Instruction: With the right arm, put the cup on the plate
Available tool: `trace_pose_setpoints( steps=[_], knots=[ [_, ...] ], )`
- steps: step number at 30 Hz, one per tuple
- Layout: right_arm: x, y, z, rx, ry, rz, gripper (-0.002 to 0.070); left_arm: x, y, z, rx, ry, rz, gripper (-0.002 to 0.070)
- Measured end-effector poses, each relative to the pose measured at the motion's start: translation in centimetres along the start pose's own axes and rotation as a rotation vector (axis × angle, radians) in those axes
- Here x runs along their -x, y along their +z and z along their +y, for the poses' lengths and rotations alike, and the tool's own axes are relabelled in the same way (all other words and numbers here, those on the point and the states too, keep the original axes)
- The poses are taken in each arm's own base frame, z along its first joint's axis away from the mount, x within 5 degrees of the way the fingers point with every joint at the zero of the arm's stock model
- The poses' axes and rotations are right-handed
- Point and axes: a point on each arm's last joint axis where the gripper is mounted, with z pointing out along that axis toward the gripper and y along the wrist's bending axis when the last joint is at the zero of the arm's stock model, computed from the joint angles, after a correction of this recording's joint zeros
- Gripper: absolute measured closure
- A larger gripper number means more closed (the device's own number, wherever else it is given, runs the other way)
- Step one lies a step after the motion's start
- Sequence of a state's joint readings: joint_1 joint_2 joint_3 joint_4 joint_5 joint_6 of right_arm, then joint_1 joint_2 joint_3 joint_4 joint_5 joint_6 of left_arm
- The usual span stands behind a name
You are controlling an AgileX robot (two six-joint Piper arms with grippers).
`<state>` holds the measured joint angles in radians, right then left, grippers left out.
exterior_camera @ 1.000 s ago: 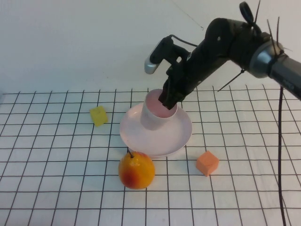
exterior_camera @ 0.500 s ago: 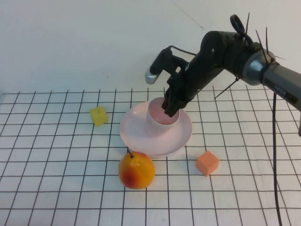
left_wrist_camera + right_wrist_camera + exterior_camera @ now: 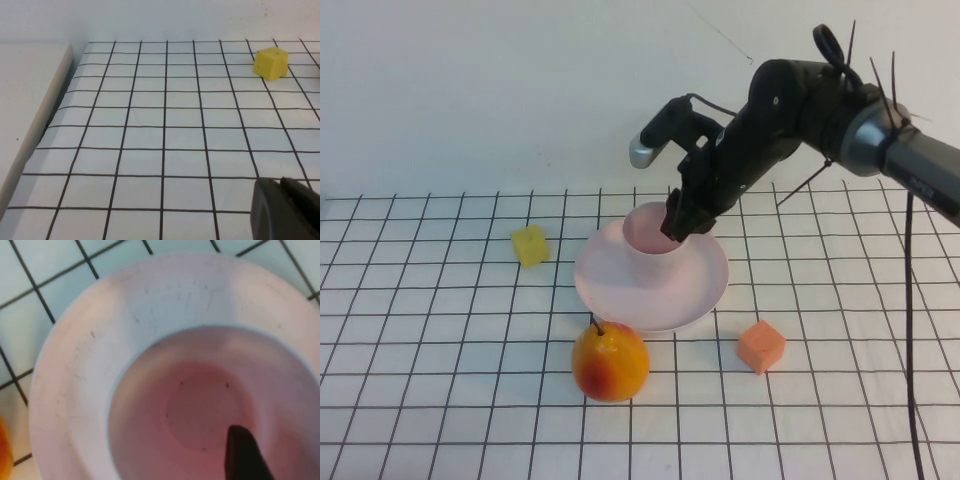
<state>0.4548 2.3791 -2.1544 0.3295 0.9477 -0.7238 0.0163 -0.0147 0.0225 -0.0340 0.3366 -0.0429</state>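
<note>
The pale pink cup (image 3: 650, 243) stands upright on the pale pink plate (image 3: 620, 290), towards its far side. My right gripper (image 3: 681, 224) reaches down from the right over the cup's right rim. It is shut on the cup, with one finger (image 3: 243, 454) inside the cup (image 3: 190, 405) and the other hidden. The plate's rim (image 3: 75, 355) rings the cup in the right wrist view. My left gripper (image 3: 285, 212) is shut and empty, high over the gridded cloth. It is out of the high view.
A yellow-red pear-like fruit (image 3: 610, 362) sits just in front of the plate. An orange cube (image 3: 761, 346) lies to the plate's front right. A yellow cube (image 3: 530, 245) (image 3: 271, 63) lies to its left. A white wall stands behind.
My right gripper has lowered the cup onto the plate, then shifted it slightly left and back. The left arm has not moved.
</note>
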Motion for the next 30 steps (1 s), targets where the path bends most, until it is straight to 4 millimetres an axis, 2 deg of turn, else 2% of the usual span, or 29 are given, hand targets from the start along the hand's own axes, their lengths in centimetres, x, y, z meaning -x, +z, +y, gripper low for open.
trace_pose_setpoints(
  steps=[2, 5, 9, 15, 18, 22, 25, 30],
  knots=[
    [0.5, -1.3, 0.2, -0.01, -0.008, -0.019, 0.0399, 0.0, 0.0, 0.0, 0.0, 0.0, 0.0, 0.0678],
    [1.8, -4.7, 0.6, -0.044, -0.028, -0.072, 0.039, 0.0, 0.0, 0.0, 0.0, 0.0, 0.0, 0.0678],
    [3.5, -11.0, 1.6, -0.117, -0.072, -0.166, 0.0389, 0.0, 0.0, 0.0, 0.0, 0.0, 0.0, 0.0678],
    [4.6, -20.4, 3.8, -0.225, -0.131, -0.296, 0.0405, 0.0, 0.0, 0.0, 0.0, 0.0, 0.0, 0.0678],
    [4.4, -25.1, 5.1, -0.283, -0.161, -0.345, 0.0468, 0.0, 0.0, 0.0, 0.0, 0.0, 0.0, 0.0678],
    [3.5, -30.1, 7.1, -0.336, -0.187, -0.369, 0.0622, 0.0, 0.0, 0.0, 0.0, 0.0, 0.0, 0.0678],
    [2.6, -33.0, 8.4, -0.359, -0.173, -0.381, 0.0662, 0.0, 0.0, 0.0, 0.0, 0.0, 0.0, 0.0678],
    [1.7, -36.7, 10.3, -0.389, -0.151, -0.449, 0.0676, 0.0, 0.0, 0.0, 0.0, 0.0, 0.0, 0.0678]
  ],
)
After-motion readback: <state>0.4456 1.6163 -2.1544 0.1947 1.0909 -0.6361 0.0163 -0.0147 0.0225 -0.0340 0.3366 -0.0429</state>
